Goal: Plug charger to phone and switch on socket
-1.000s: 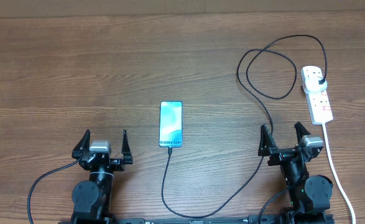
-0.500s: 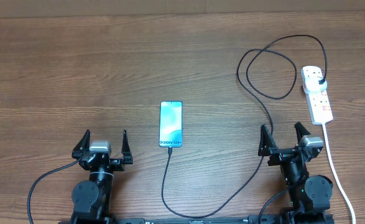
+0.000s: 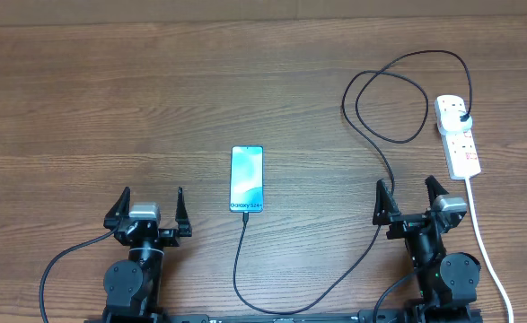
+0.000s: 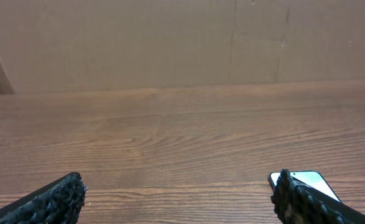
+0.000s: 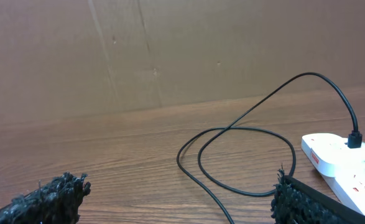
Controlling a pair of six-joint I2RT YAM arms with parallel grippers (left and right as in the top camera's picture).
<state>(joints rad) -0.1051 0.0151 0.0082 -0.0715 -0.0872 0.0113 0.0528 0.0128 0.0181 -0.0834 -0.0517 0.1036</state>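
The phone (image 3: 247, 178) lies flat mid-table with its light blue screen lit; its corner shows in the left wrist view (image 4: 313, 182). The thin black charger cable (image 3: 384, 135) meets the phone's near end, loops across the table, and its black plug sits in the white socket strip (image 3: 458, 136) at the right. In the right wrist view the cable (image 5: 244, 155) loops to the strip (image 5: 341, 158). My left gripper (image 3: 149, 208) is open and empty, left of the phone. My right gripper (image 3: 409, 199) is open and empty, near the strip.
The strip's thick white cord (image 3: 483, 242) runs down past my right arm toward the front edge. A brown cardboard wall (image 4: 170, 43) stands behind the wooden table (image 3: 110, 108).
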